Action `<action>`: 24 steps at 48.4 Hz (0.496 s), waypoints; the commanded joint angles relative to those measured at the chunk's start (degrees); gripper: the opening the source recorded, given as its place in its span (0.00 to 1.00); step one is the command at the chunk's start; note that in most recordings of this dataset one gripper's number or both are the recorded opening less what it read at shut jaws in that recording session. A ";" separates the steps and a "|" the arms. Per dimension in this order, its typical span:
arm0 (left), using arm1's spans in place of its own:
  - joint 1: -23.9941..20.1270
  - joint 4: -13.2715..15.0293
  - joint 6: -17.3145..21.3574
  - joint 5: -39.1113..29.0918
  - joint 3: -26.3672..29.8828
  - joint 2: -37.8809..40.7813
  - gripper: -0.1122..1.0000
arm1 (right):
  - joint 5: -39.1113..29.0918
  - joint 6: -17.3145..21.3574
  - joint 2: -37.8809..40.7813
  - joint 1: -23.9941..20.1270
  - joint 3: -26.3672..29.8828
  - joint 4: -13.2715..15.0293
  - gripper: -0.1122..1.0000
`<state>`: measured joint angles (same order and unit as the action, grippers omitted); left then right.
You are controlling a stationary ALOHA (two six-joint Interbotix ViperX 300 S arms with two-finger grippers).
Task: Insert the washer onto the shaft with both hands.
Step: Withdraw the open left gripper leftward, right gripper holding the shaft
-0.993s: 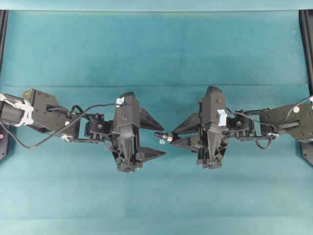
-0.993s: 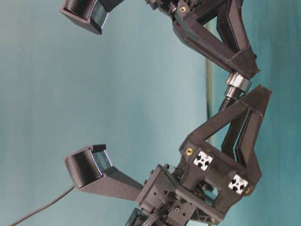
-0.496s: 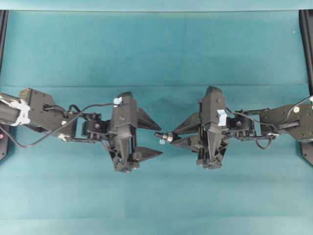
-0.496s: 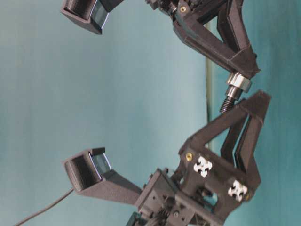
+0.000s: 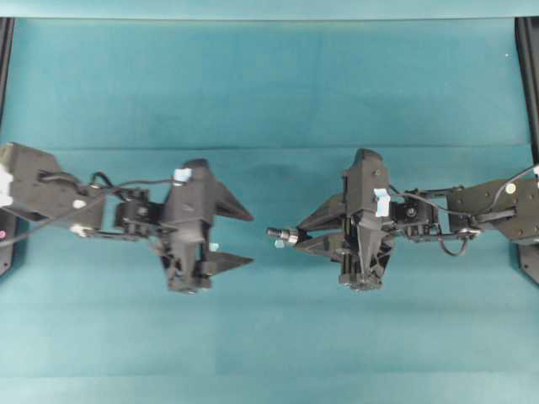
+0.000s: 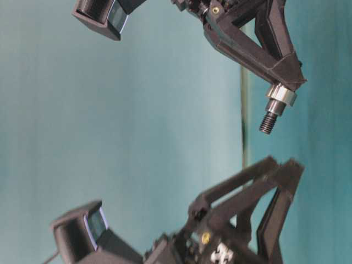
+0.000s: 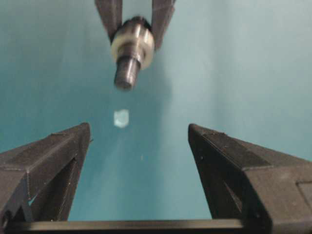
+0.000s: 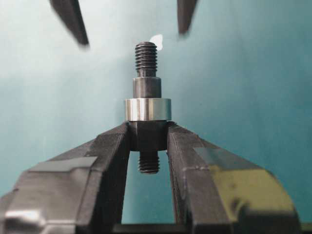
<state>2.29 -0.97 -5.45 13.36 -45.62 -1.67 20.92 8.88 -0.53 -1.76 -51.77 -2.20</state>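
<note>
Fingers of the right gripper are clamped on the shaft, which is held level above the teal cloth with its threaded end pointed toward the left arm. The washer is seated on the shaft, pressed against the fingertips, with the threaded end projecting beyond it. The right wrist is stretched in from the right side of the overhead view, roughly level. The left gripper is spread wide with nothing between its fingers, and it is kept well apart from the shaft's tip, facing it. Its arm is extended from the left edge. A small pale bit is seen on the cloth below the shaft.
</note>
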 commanded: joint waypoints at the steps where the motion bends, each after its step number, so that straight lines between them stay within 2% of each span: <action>1: 0.00 -0.09 -0.09 0.26 -0.26 -1.85 0.89 | 0.18 -0.26 -0.44 -0.09 0.88 0.00 0.10; 24: -0.18 -0.09 -0.18 0.00 -2.81 -4.31 0.89 | 0.18 -0.26 -0.44 -0.09 0.88 0.00 0.10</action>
<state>2.20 -0.97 -5.54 13.10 -48.78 -4.92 20.83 8.88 -0.53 -1.76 -51.77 -2.20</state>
